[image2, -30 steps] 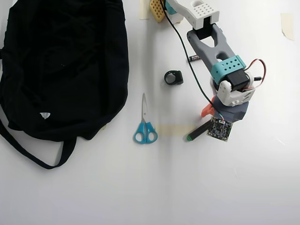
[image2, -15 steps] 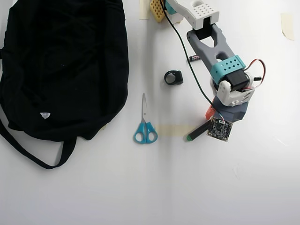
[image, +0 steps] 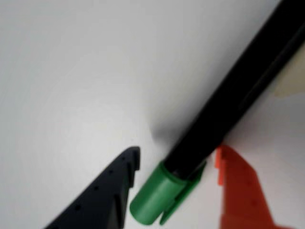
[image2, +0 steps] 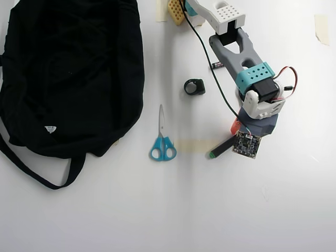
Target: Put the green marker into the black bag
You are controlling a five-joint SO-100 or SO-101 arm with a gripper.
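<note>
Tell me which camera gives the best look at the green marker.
The wrist view: the green marker fills the frame, green cap at the bottom, black barrel running up right, lying between the two fingers of the claw. The overhead view shows only its small green end and a short stretch of barrel; the arm hides the rest.

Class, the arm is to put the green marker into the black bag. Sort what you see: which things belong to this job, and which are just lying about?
Belongs to the job:
- green marker, between the gripper fingers
- black bag

Just lying about:
- scissors
- small black ring-shaped thing
- tape patches on the table
</note>
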